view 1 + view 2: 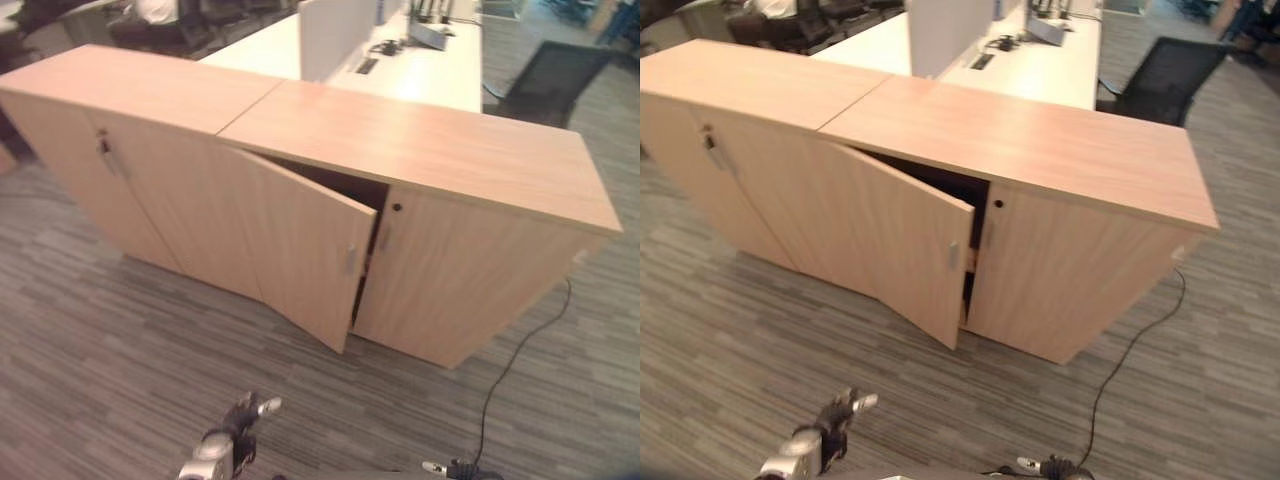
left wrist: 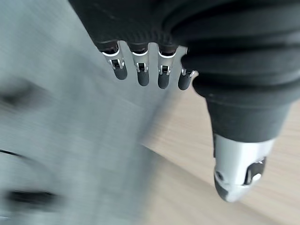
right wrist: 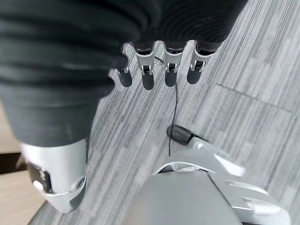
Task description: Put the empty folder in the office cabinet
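While the left robot hand hangs low at the bottom centre of the left eye frame, over the grey striped carpet, its fingers show in its wrist view as relaxed and spread, with the thumb set apart, and they hold nothing. At the bottom edge to the right, the right robot hand just shows; in its own wrist view its fingers are likewise loose and empty above the carpet. Up from the hands, in the middle of the frame, stands the wooden office cabinet, long and low, its top bare. One cabinet door near the centre stands partly open, swung out toward the camera, with a dark gap behind it; the door to its right is closed, as are those at the left. Whether a folder lies inside the gap cannot be told. Behind the cabinet, at the upper centre, is a white worktop with a divider panel, and a dark chair stands at the upper right.
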`<state>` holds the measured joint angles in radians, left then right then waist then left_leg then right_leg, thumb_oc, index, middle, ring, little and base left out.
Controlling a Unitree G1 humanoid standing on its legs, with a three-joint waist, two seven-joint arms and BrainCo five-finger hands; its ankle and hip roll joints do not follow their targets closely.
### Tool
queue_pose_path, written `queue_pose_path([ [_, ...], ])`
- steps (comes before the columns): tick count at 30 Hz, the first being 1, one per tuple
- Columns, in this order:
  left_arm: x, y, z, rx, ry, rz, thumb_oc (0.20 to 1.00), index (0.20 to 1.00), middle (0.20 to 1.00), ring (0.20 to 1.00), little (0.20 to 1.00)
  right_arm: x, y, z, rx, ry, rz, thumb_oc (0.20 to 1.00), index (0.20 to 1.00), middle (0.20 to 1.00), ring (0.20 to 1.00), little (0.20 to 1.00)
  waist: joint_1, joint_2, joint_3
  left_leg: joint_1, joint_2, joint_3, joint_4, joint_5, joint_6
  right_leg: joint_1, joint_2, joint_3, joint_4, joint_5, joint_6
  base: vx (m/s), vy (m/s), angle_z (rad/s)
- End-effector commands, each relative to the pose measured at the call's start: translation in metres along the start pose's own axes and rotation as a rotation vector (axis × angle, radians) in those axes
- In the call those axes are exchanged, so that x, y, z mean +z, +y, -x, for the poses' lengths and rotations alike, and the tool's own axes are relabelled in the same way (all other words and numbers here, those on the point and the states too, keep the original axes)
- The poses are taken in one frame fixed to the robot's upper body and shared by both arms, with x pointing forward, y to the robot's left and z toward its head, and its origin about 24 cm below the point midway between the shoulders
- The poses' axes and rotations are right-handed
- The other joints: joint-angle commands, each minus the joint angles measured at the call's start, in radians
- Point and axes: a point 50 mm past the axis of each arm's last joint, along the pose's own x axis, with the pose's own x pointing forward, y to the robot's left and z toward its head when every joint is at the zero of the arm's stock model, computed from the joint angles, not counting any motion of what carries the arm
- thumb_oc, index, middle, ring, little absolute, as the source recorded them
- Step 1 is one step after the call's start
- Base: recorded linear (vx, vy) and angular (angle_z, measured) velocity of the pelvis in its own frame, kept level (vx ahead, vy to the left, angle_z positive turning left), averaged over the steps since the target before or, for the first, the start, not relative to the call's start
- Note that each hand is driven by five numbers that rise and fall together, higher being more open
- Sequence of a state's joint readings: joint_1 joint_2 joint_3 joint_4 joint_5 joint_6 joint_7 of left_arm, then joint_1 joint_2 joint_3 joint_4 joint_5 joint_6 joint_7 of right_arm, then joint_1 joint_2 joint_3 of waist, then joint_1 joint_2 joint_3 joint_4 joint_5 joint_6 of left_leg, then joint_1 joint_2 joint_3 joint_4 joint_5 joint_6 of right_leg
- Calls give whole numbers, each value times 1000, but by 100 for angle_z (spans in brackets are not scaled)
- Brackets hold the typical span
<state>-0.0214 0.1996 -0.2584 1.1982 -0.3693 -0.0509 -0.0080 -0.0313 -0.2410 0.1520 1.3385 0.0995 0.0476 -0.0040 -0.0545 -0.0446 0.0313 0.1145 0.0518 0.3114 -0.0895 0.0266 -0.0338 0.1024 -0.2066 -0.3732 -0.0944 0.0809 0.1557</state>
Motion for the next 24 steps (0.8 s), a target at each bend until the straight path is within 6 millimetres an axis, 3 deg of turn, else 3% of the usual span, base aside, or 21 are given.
queue_pose_path([
  [1,25,-16,-5,-34,-74,-137,1000,1000,1000,1000,1000,-4,-1,0,-17,28,15,1000,1000,1000,1000,1000,10,-28,-34,-8,-18,-37,2,-98,20,-44,31,26,10,-15,3,41,-197,-16],
  [6,3,-4,-2,47,-5,-183,1000,1000,1000,1000,1000,-3,0,0,-33,18,-4,1000,1000,1000,1000,1000,6,-15,-48,15,66,-7,2,-72,-30,-39,114,68,7,-80,-38,62,-305,-27],
  [8,-6,-1,-1,77,23,-93,1000,1000,1000,1000,1000,-3,-2,0,-50,17,-26,1000,1000,1000,1000,1000,8,-13,-46,21,106,1,26,-67,-50,-29,149,80,7,-102,-59,65,-351,-22],
  [9,-13,1,1,85,47,-9,1000,1000,1000,1000,1000,-3,-8,0,-69,21,-38,1000,1000,1000,1000,1000,9,-11,-31,-9,146,-6,151,-95,-55,-15,177,99,16,-126,-89,110,-322,-29],
  [10,-15,1,1,81,55,11,1000,1000,1000,1000,1000,-3,-13,0,-80,26,-38,1000,1000,1000,1000,1000,12,-3,-19,-18,162,-24,221,-129,-58,5,191,114,22,-146,-95,19,-341,-33],
  [11,-15,0,1,81,56,21,1000,1000,1000,1000,1000,1,-21,1,-104,25,-35,1000,1000,1000,1000,1000,25,-7,3,-82,160,-68,342,-92,-32,-7,194,129,40,-143,-122,-26,-186,-44],
  [13,-13,-2,0,74,45,11,1000,1000,1000,1000,1000,1,-33,2,-133,36,-39,1000,1000,1000,1000,1000,42,-3,19,-172,90,-191,400,-76,-13,-7,197,141,41,-148,-130,-89,-109,-56],
  [14,-14,-2,1,66,42,-10,1000,1000,1000,1000,1000,0,-46,3,-165,54,-27,1000,1000,1000,1000,1000,58,-9,29,-237,0,-279,390,-111,5,-13,187,158,41,-144,-124,-58,-20,-52],
  [15,-14,-1,1,57,33,-24,1000,1000,1000,1000,1000,4,-59,5,-198,53,-12,1000,1000,1000,1000,1000,74,-2,46,-273,-62,-348,360,-102,3,-15,188,171,45,-140,-121,-35,18,-44],
  [17,-14,-3,1,35,30,-68,1000,1000,1000,1000,1000,8,-65,6,-211,49,-2,1000,1000,1000,1000,1000,79,13,47,-257,-86,-391,304,-89,3,-20,196,188,48,-142,-119,14,44,-42],
  [20,-19,-2,2,22,52,-150,1000,1000,1000,1000,1000,5,-64,6,-209,51,-1,1000,1000,1000,1000,1000,68,35,33,-175,-79,-394,182,-68,10,-14,205,198,44,-144,-121,65,78,-51],
  [23,-21,1,3,25,63,-188,1000,1000,1000,1000,1000,3,-59,5,-208,46,-2,1000,1000,1000,1000,1000,50,59,5,-96,-82,-402,8,-13,20,-17,208,206,21,-136,-115,89,131,-13],
  [24,-22,1,3,16,67,-201,1000,1000,1000,1000,1000,1,-57,5,-203,51,2,1000,1000,1000,1000,1000,44,64,-4,-88,-86,-397,2,-19,21,-13,209,208,9,-132,-110,67,96,-15],
])
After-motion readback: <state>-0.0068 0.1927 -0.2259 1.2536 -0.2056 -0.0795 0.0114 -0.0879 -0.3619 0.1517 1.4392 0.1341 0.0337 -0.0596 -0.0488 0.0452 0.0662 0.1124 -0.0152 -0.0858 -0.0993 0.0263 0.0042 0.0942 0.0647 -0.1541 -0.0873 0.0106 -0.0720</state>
